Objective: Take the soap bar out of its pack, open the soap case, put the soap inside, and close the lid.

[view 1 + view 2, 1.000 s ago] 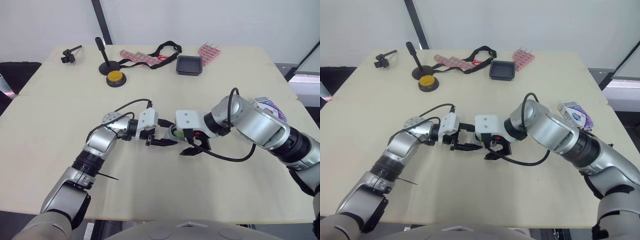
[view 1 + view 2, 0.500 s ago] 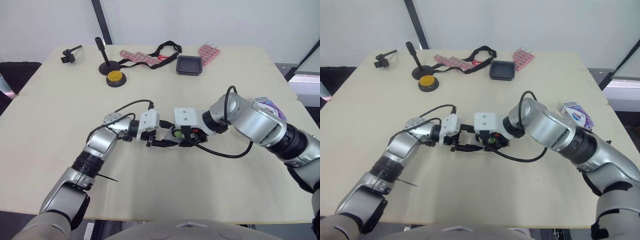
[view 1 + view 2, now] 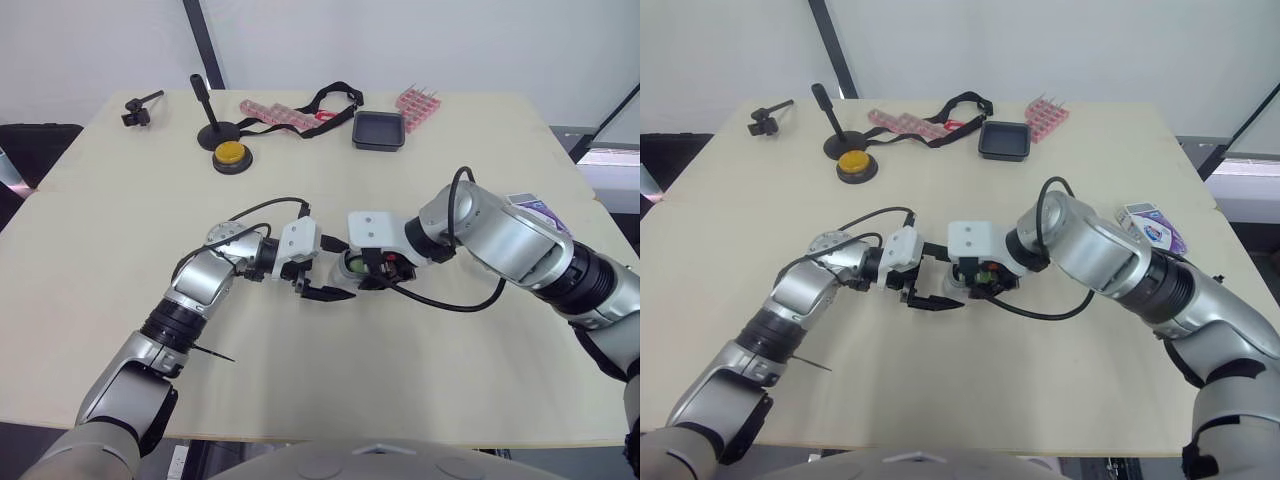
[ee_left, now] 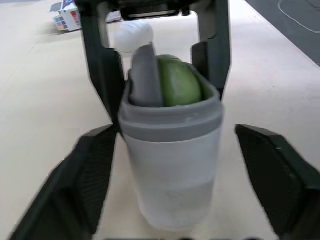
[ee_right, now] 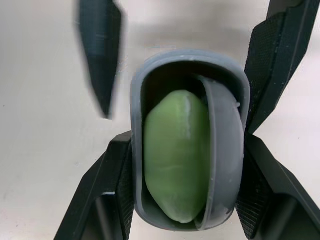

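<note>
Right claw clamps the soap case (green soap inside); left claw gapes wide; pack print unreadable.

The soap case is frosted, half-clear plastic with a matt grey rim. Its lid is the same dull grey plastic. The soap is green, smooth and faintly waxy. The left claw and right claw have matt black plastic fingers with finely textured inner faces, and their housings are white plastic with a soft sheen. The desk is pale, matt, wood-look board. The pack is glossy printed card. The strap looks like black woven cloth, and the tray is matt black plastic.
</note>
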